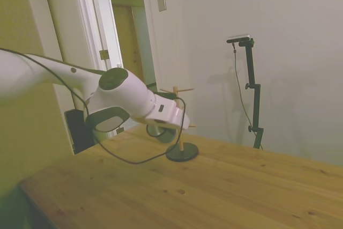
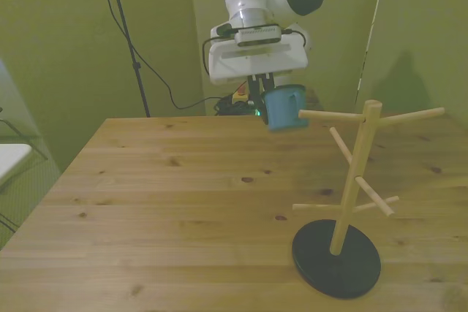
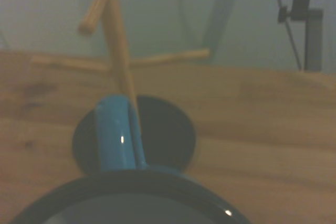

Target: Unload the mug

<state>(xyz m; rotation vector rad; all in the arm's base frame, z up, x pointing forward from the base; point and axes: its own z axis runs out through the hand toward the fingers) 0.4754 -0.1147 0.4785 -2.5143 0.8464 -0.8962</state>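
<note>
A: What does the side view give you?
B: The white arm (image 1: 64, 79) reaches in over the wooden table (image 1: 225, 191). A dark rounded shape under the wrist looks like the mug (image 1: 163, 132), just beside the wooden mug tree (image 1: 180, 127) with its dark round base. The fingers are hidden here.

A: And the front view?
B: The gripper (image 2: 259, 97) hangs above the table's (image 2: 183, 195) far edge, its fingers pinching the blue mug (image 2: 284, 107) at its rim. The mug is in the air, tilted, behind the tree's (image 2: 351, 180) top peg on the front view's left. The handle is clear of that peg.

A: The wrist view?
B: Blurred. The mug's dark rim and blue handle (image 3: 116, 135) fill the near part; past them stand the tree's post (image 3: 118, 51) and black base (image 3: 165, 135) on the table (image 3: 262, 124).
</note>
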